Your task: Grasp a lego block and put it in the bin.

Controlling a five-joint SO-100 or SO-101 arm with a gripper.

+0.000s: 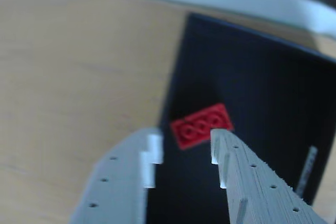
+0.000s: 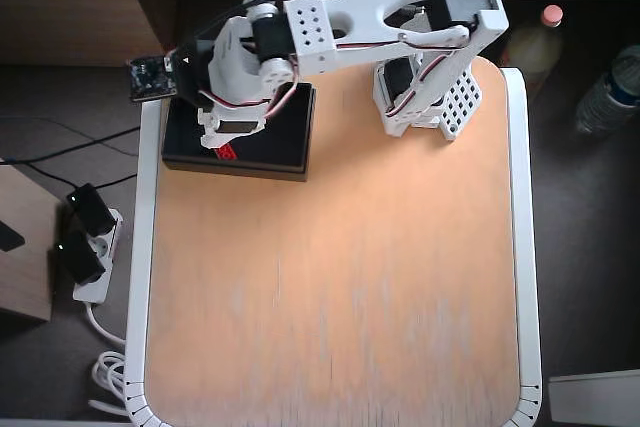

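Observation:
The red lego block point(image 1: 202, 125) lies flat on the floor of the black bin point(image 1: 252, 77), near its left wall in the wrist view. My gripper point(image 1: 185, 148) is open just above the block, with one finger point(image 1: 152, 153) to its left and the other finger point(image 1: 220, 150) to its right, neither closed on it. In the overhead view the gripper point(image 2: 230, 139) hangs over the bin point(image 2: 285, 142) at the table's upper left, and a bit of the red block point(image 2: 225, 153) shows below it.
The bin sits on a light wooden table point(image 2: 340, 287) with a white rim. The arm's base point(image 2: 425, 97) stands to the right of the bin. Bottles point(image 2: 605, 92) and a power strip point(image 2: 85, 247) lie off the table.

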